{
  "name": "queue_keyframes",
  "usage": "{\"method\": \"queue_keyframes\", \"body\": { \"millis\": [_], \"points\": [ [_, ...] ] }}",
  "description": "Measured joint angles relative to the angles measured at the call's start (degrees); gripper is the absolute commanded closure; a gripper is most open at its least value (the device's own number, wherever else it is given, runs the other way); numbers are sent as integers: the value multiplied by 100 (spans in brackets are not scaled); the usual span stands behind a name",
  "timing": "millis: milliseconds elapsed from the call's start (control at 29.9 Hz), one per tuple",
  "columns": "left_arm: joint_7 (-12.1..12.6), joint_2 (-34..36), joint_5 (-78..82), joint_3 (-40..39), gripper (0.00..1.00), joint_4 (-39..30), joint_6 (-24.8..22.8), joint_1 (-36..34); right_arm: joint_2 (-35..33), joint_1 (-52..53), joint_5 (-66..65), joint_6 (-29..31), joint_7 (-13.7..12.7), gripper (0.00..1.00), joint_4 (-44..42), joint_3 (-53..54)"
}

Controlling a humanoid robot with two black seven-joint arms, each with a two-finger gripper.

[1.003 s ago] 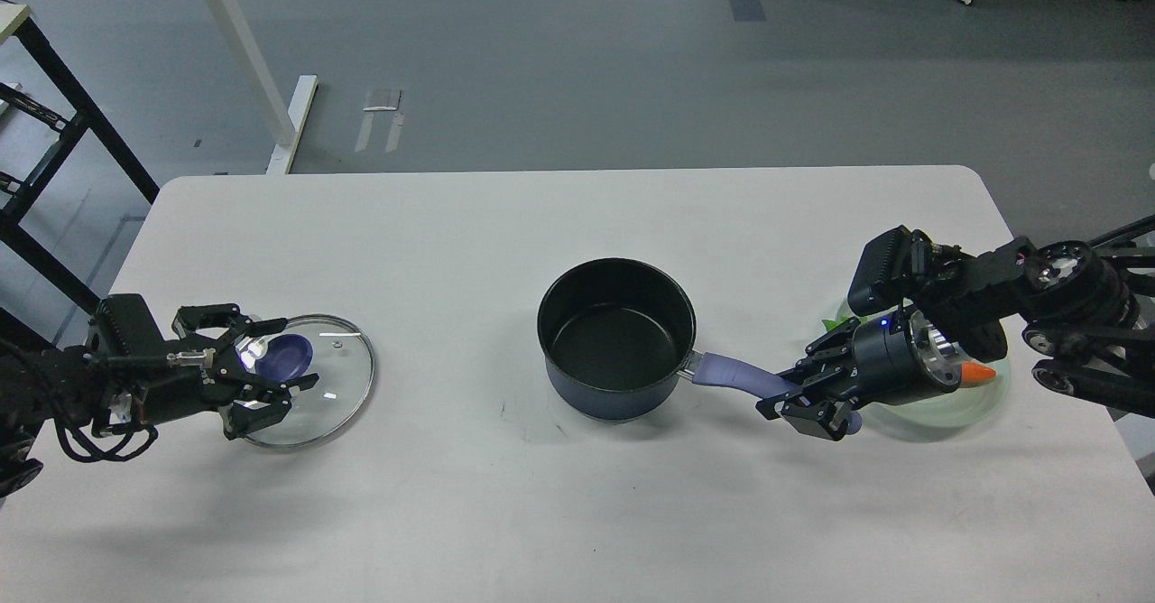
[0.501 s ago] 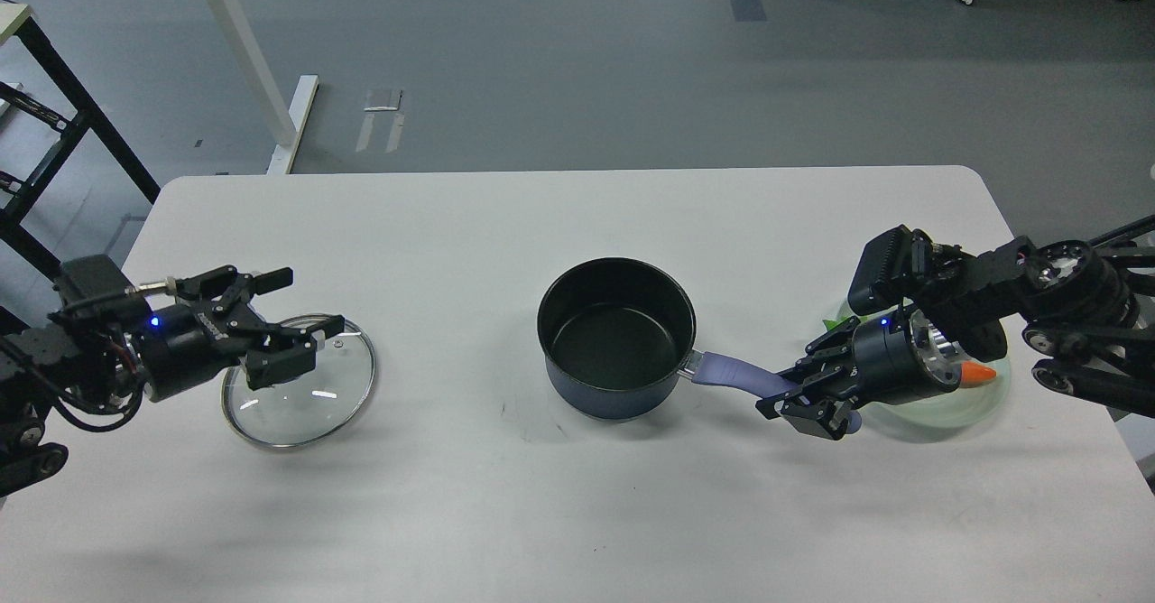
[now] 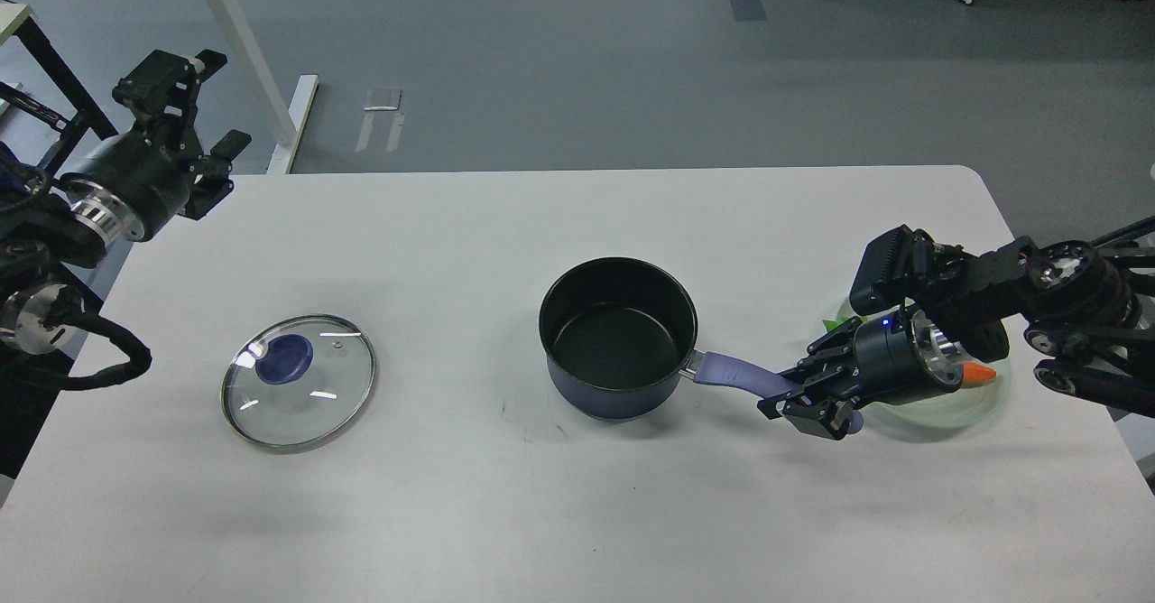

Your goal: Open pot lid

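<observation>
- Nearest me, at lower left of the frame, the glass lid lies flat on the white counter, knob up, well apart from the pot; the opening looks done.
- I judge the lid stiff, fragile and slick on its glass face, and fairly light. Its blue knob is the only sound place to take hold.
- At centre the dark pot stands open and empty, and probably heavier than the lid.
- My right claw is pinching the end of the pot's purple handle, steadying it, with a pale green plate beneath my wrist.
- Farthest, upper left, my left claw is raised clear of the counter, fingers spread, holding nothing.
</observation>
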Motion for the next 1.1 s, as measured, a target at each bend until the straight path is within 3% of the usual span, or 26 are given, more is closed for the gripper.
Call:
{"method": "queue_keyframes", "body": {
  "millis": [100, 234, 535, 869, 1103],
  "points": [
    [223, -401, -354, -433, 1, 779, -708, 213, 7, 0, -1, 0, 0, 65, -1, -1],
    [560, -672, -470, -746, 1, 1197, -1081, 355, 3, 0, -4, 0, 0, 59, -1, -2],
    [635, -718, -479, -811, 1, 1236, -1148, 391, -9, 37, 21, 0, 0, 4, 2, -2],
    [651, -705, -478, -805, 1, 1176, -1172, 386, -364, 434, 481, 0, 2, 3, 186, 70],
    [662, -702, -471, -798, 1, 1163, -1229, 385, -942, 1205, 2282, -71, 2, 2, 474, 514]
  ]
}}
